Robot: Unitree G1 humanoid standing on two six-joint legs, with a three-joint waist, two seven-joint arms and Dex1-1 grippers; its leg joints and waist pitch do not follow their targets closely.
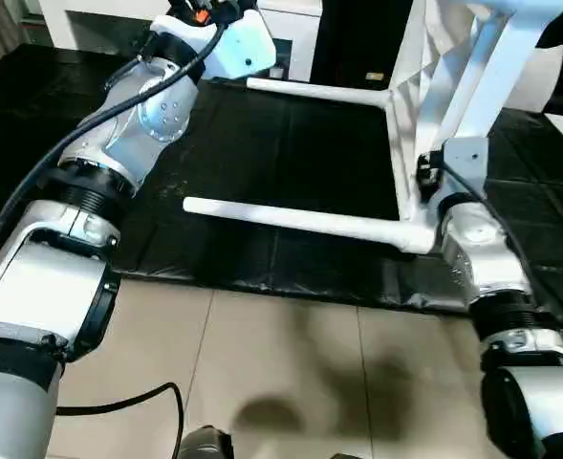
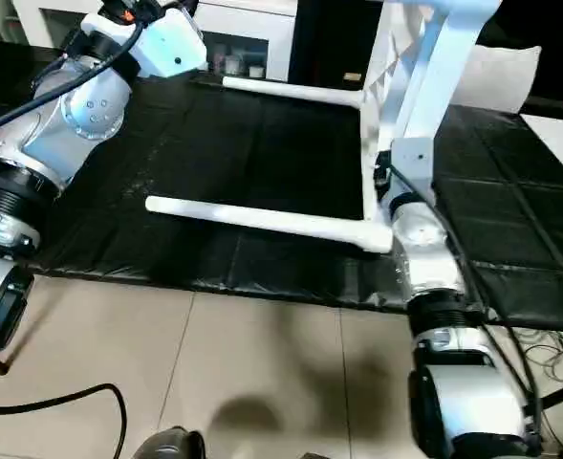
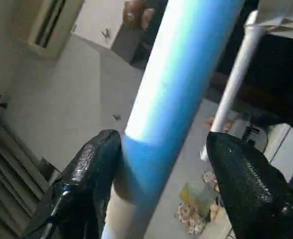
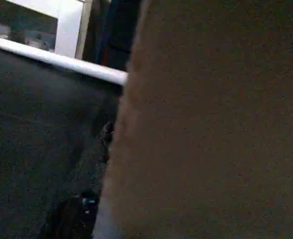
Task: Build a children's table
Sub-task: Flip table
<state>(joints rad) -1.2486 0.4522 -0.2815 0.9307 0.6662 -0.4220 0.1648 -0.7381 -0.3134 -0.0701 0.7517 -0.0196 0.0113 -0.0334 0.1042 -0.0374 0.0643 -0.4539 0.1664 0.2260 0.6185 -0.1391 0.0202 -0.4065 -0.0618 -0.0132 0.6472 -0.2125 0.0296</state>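
The table top (image 1: 424,115) is standing on edge on the black mat (image 1: 291,153), its ribbed underside facing the robot's left. At least two legs are already seated in its corner sockets and are sticking out level over the mat: the near leg (image 1: 300,222) from the lower near corner, the far leg (image 1: 319,93) from the corner farther from the robot. Something pale is slanting up on the side nearer the robot's right arm; whether it is a leg or the top's own edge, and whether a third leg is seated in a socket, I cannot tell.

The left pincer (image 3: 161,164) is raised beyond the far leg's free end, and its black fingers (image 3: 94,164) are straddling another leg (image 3: 176,99); one finger is touching it, the other is standing a little off, so the jaws are spread around the leg rather than pinching it. The right pincer (image 1: 432,172) is sitting against the top's near edge, just above the near leg's socket; whether it is spread or clamping, I cannot tell.

By my reckoning the build is at least half done: two legs are in for certain, and the one at the left pincer still needs seating.
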